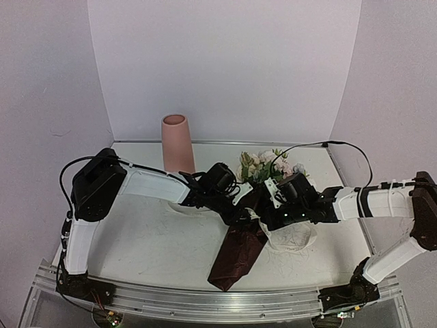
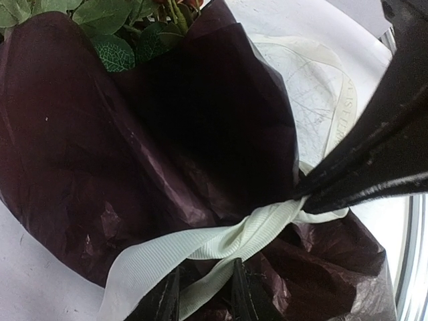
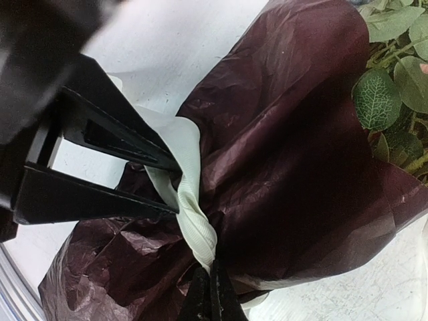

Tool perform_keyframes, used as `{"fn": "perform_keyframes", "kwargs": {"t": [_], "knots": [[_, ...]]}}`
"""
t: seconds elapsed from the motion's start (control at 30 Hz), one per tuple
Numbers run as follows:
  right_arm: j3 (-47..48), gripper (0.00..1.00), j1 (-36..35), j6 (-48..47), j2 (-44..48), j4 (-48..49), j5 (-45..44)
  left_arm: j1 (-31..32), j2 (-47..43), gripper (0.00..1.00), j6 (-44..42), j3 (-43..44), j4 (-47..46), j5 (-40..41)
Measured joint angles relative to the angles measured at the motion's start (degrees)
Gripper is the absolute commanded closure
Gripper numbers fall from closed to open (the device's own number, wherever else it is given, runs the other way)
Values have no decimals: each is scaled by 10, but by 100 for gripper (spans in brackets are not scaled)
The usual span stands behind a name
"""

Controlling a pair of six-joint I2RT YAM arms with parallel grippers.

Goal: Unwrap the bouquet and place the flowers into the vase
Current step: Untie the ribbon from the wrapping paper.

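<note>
Right end effector clamped on cream ribbon (image 2: 200, 244), left open around it; vase (image 1: 177, 142) only overhead.

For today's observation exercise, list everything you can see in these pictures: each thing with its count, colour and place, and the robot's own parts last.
vase: one, salmon pink, upright at the far left of the table, apart from the bouquet.
flowers: one bunch, white, pink and peach with green leaves, lying at the far middle of the table.
wrapping paper: one sheet, dark red, crinkled, around the stems, its tail pointing to the near edge.
ribbon: one, cream, tied around the paper's waist.
table: one, white.
left gripper: one, black, fingers either side of the ribbon at the knot.
right gripper: one, black, shut on the ribbon.
</note>
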State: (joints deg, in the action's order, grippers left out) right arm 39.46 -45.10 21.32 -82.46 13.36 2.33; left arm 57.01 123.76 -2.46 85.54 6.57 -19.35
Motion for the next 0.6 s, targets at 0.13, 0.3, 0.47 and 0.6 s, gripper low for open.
{"fn": "perform_keyframes", "kwargs": {"t": [0.13,0.3,0.47,0.6], "knots": [[0,100,0,2,0,0,0,0,13,48,7,10,0,-1],[0,100,0,7,1,1,0,0,14,73,10,10,0,-2],[0,100,0,9,3,3,0,0,14,96,10,10,0,-2],[-4,100,0,12,5,5,-2,1,12,96,10,10,1,6]]}}
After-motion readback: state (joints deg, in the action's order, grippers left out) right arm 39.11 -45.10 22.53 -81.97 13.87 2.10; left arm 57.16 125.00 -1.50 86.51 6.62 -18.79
